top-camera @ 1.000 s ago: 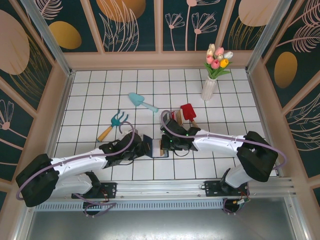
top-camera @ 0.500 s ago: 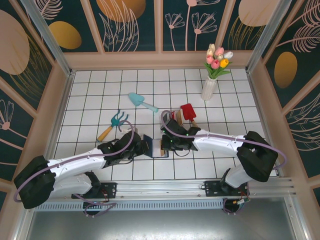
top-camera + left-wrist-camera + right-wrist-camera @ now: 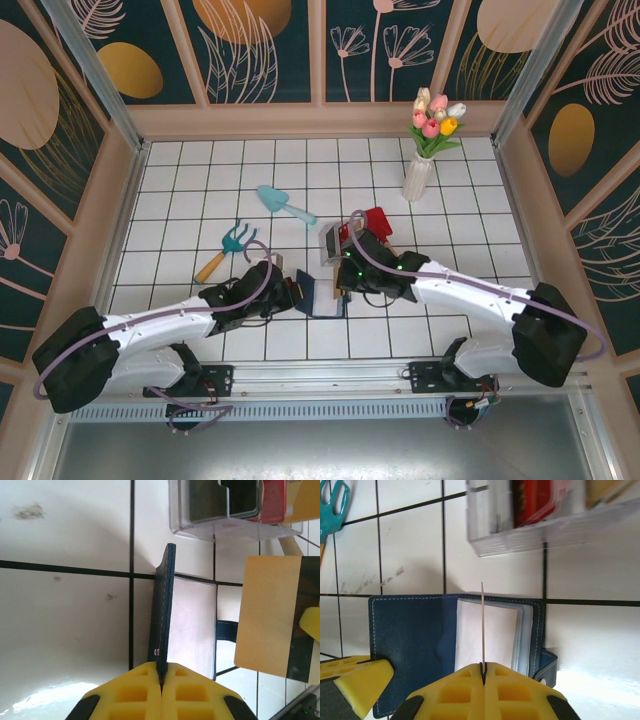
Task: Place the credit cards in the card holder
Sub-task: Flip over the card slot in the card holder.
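The navy card holder [image 3: 322, 299] lies open on the tiles, its clear inner sleeves [image 3: 492, 635] facing up. My left gripper [image 3: 162, 672] is shut on the edge of its cover [image 3: 167, 605], which stands upright. My right gripper [image 3: 483, 667] is shut on the gold-tan credit card [image 3: 270, 615], seen edge-on in the right wrist view and held just above the open sleeves. A red card [image 3: 532, 500] and a black card [image 3: 210, 500] stand in a clear slotted rack [image 3: 334, 244] just beyond the holder. In the top view the left gripper [image 3: 292, 292] and right gripper [image 3: 338, 284] flank the holder.
A red toy shovel [image 3: 378, 222] lies right behind the rack. A teal trowel [image 3: 283, 204] and a teal hand rake [image 3: 232, 243] lie to the back left. A white vase of tulips [image 3: 419, 172] stands at the back right. Wooden walls ring the tiled floor.
My left gripper has shut on the holder's cover. The right arm has swung its elbow out to the right and lifted the gold card higher, moving it right and back.
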Controlling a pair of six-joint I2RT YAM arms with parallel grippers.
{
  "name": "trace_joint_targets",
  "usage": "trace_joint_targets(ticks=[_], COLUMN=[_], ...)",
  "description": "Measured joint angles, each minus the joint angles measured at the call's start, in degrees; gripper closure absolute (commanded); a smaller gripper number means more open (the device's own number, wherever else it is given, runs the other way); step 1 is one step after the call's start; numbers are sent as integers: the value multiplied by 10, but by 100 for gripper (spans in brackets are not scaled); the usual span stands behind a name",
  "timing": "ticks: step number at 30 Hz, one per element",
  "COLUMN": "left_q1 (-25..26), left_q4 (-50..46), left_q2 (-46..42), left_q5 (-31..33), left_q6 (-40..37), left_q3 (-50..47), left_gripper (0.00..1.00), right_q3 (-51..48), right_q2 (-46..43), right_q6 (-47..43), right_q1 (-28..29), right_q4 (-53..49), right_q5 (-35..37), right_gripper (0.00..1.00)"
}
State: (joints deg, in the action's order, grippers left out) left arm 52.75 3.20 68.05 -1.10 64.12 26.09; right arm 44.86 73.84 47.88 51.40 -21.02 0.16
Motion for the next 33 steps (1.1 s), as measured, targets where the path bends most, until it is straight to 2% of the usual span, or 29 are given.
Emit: trace_joint_targets(ticks=[10,22,33], left_q1=[0,0,0], left_q4=[71,73,73], left_q2=[28,28,35], left_q5=[-29,-27,-27], left_q6=[45,63,63], left_q3=[-18,-28,-30], left_gripper=[100,100,100], right_q3=[-38,-51,-80], right_q2=[-13,-31,-31], right_q6=[6,22,37], right_q1=[-12,-12,-12], right_q4=[-12,-30,22], right_q5=[-2,4,-18], right_gripper=[100,100,100])
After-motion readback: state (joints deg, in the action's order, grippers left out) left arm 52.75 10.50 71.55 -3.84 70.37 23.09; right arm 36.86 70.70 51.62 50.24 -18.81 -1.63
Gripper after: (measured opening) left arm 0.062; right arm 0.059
